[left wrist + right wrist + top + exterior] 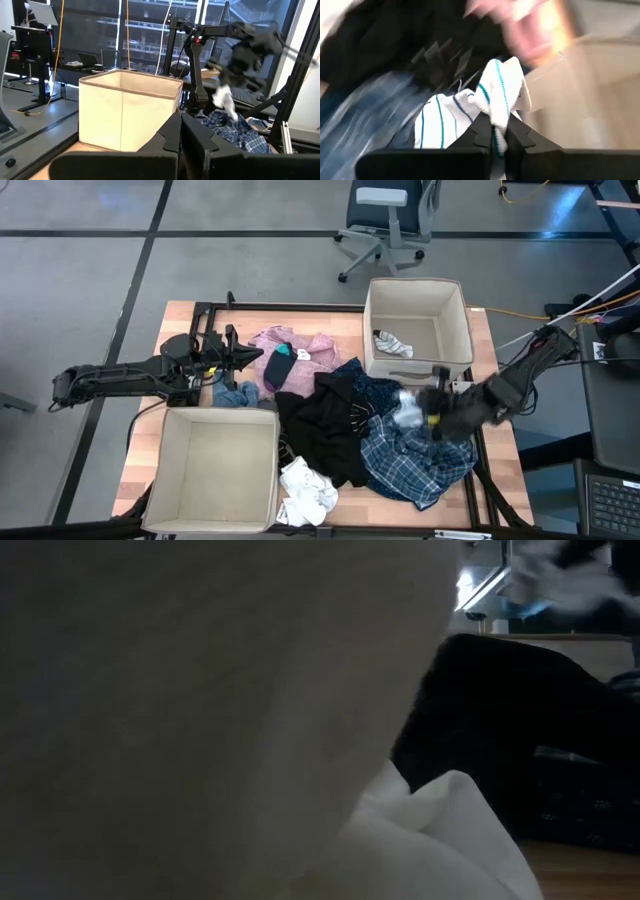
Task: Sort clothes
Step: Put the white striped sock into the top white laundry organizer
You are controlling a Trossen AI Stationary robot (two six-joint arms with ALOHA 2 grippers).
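The wooden table [150, 430] is carrying two beige fabric bins: one bin [215, 470] is sitting at the near left, the other bin [416, 328] at the far right, with a small striped cloth [392, 344] lying inside it. Between them the pile of clothes is spreading across the middle. The blue-white plaid shirt [415, 458] is lying at the right edge of the pile, the black pieces [325, 430] are covering the centre, and the pink patterned top [292, 355] is lying toward the far side with a dark, teal-tipped sock [280, 366] on it. A white cloth [305, 488] is resting at the near edge just beside the left bin, and a small blue denim item [238, 393] is lying by that bin's far rim.

The right gripper [494, 134] is hanging above the plaid shirt, just in front of the right bin, and its two fingers are pinched tight on a white striped sock [470, 117] with teal and dark stripes. The sock is bunching up out of the fingertips and is lifted clear of the pile; from the left wrist view it is dangling below the gripper over the plaid shirt.

The left gripper [250, 355] is waiting at the pile's left edge, beside the pink top, with its fingers pressed together and holding nothing.
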